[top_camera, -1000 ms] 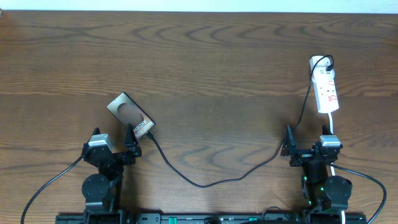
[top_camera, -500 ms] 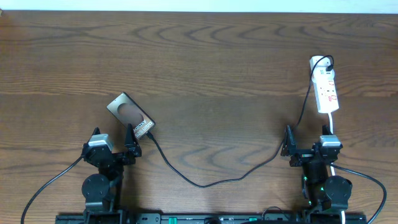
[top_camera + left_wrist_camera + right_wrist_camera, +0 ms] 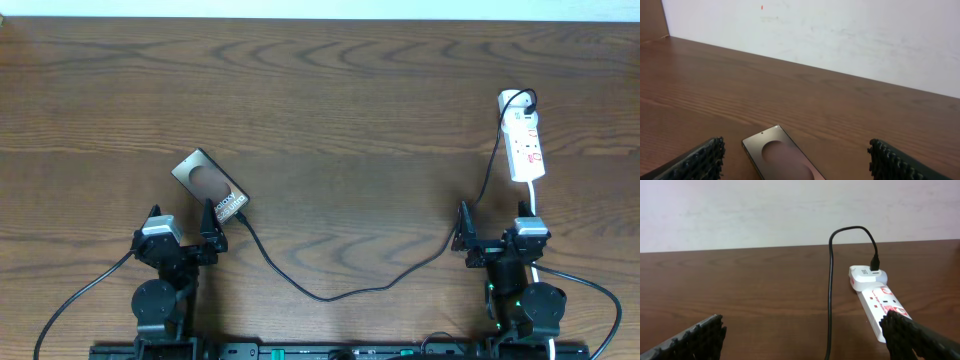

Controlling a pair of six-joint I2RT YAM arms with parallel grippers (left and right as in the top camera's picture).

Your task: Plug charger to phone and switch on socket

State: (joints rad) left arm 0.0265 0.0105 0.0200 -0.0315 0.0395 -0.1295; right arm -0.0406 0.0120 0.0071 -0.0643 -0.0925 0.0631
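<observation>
Find phone [image 3: 210,186] flat on desk [image 3: 350,90], left of centre, turned at a slant, just beyond left claw [image 3: 182,220]. Note light tan metallic face with a round reflection, and white lettering at near end, too small to read. Trace charger [image 3: 330,294], a thin black cable, from phone's near end, sagging toward front of desk, then up past right claw [image 3: 491,225] to a white adapter [image 3: 866,275] at far end of socket [image 3: 525,150]. See socket as a narrow white strip with red marks, lying lengthwise at far right, short of desk's far edge.

Cannot confirm full seating of connector in phone: that corner crowded by left claw's finger from overhead, phone's near end cut off in left wrist view. Cannot read switch positions on socket; near half masked by a finger pad in right wrist view.

Record both claws spread wide, holding nothing, touching nothing.

Note broad bare wood across middle and far side of desk. Less room at right, between socket, its white cord [image 3: 533,202] and right arm.
</observation>
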